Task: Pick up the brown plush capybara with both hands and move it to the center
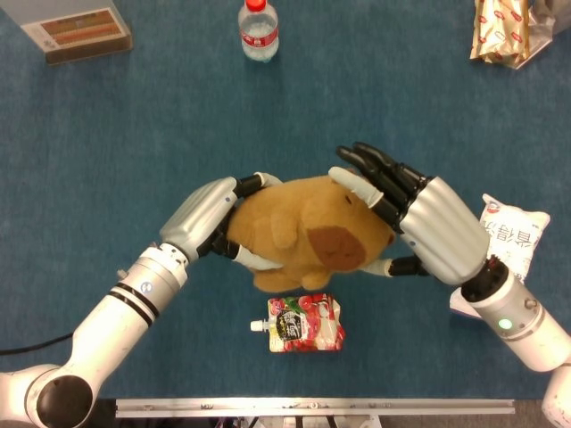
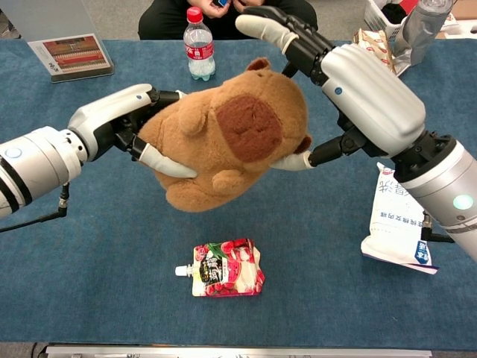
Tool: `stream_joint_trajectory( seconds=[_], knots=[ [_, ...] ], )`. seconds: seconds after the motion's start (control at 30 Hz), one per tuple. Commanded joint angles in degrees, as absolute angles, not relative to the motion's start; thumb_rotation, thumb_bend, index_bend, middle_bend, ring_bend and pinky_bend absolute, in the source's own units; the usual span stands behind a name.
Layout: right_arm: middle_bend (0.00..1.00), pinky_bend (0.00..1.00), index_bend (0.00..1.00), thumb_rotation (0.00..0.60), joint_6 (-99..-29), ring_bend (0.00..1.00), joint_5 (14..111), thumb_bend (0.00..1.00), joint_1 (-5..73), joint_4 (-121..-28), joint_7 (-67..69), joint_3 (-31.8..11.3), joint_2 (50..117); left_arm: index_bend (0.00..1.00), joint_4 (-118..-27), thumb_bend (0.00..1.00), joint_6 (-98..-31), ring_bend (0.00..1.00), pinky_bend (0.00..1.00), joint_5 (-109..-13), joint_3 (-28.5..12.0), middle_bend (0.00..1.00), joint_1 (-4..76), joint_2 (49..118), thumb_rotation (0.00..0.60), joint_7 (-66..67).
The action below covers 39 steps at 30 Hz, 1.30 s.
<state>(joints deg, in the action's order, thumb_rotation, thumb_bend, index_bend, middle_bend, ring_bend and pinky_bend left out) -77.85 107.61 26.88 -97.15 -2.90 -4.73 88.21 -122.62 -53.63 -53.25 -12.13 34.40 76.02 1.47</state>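
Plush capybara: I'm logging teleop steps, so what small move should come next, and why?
Probably close the right hand on the plush capybara's head. The left robot hand holds it, with the right robot hand still open at its head, apparently raised, near the table's middle, above the red drink pouch.

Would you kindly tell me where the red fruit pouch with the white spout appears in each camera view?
Head view: red pouch low, just right of centre, directly below the held capybara.
Chest view: pouch low, left of centre, lying on the blue table.
Shared landmark: the water bottle at the far edge.
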Motion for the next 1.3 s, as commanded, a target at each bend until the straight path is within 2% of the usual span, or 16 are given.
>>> stream_joint_trajectory(
  seconds=[0.03, 0.27, 0.47, 0.7, 1.0, 1.3],
  knots=[
    [0.00, 0.34, 0.00, 0.600, -77.3, 0.00, 107.3, 0.00, 27.3, -97.3, -2.5, -4.3, 88.1, 0.56, -122.7, 0.10, -53.6, 0.59, 0.85, -53.2, -11.8, 0.57, 34.9, 76.2, 0.600, 1.7],
    [0.00, 0.35, 0.00, 0.600, -78.2, 0.00, 108.0, 0.00, 28.2, -96.1, -0.4, -3.7, 89.0, 0.56, -123.1, 0.10, -53.5, 0.59, 0.85, -52.4, -11.7, 0.57, 36.3, 76.8, 0.600, 1.7],
    [0.10, 0.39, 0.01, 0.600, -78.7, 0.13, 108.0, 0.00, 28.6, -95.4, -0.3, -3.4, 89.6, 0.56, -123.3, 0.10, -53.6, 0.59, 0.85, -51.6, -11.8, 0.57, 37.2, 77.1, 0.600, 1.3],
    [0.29, 0.45, 0.24, 0.600, -78.9, 0.31, 107.5, 0.00, 28.7, -95.4, -0.2, -3.0, 89.8, 0.56, -123.2, 0.10, -53.3, 0.59, 0.85, -50.4, -11.7, 0.57, 37.8, 76.6, 0.600, 0.1],
    [0.49, 0.52, 0.49, 0.600, -80.2, 0.51, 107.6, 0.00, 28.7, -94.7, -0.5, -2.7, 90.6, 0.55, -122.8, 0.10, -53.2, 0.59, 0.85, -49.8, -11.5, 0.57, 38.0, 76.5, 0.600, -1.6],
    [0.66, 0.62, 0.70, 0.600, -82.6, 0.67, 107.9, 0.01, 28.5, -93.1, -0.5, -3.2, 92.3, 0.55, -122.9, 0.10, -52.3, 0.59, 0.85, -50.1, -11.5, 0.57, 38.0, 76.2, 0.600, -4.0]
  ],
)
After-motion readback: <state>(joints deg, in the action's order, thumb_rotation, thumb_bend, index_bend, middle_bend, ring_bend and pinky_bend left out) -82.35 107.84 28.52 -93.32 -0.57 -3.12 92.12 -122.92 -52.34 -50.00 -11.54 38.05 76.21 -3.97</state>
